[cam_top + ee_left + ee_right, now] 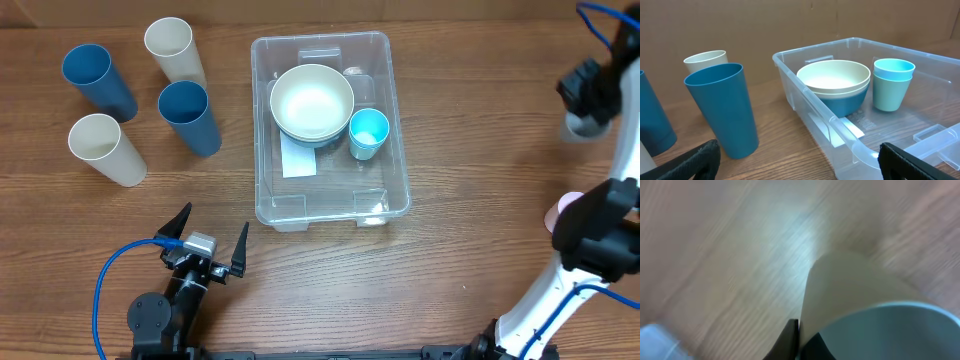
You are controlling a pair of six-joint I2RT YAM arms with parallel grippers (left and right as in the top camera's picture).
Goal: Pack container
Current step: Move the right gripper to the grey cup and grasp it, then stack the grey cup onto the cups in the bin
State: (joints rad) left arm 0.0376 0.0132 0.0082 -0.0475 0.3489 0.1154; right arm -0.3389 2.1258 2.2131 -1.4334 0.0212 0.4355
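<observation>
The container [262, 150], a large clear bin with a white label on its bottom, stands mid-table. It holds a cream bowl stacked in a blue bowl [312, 102] and a light blue small cup stacked in a pale green one. My left gripper [208, 245] is open and empty, in front of the container's near left corner. In the left wrist view the container's rim [805, 92] runs between the open fingers [797, 152]. My right gripper [588, 100] is at the far right, shut on the wall of a pale cup [855, 285]. That view is blurred.
Four tall cups stand left of the container: blue [98, 80], cream [174, 50], blue [189, 117] and cream [105, 148]. A pink object [558, 213] sits at the right edge, partly hidden by the right arm.
</observation>
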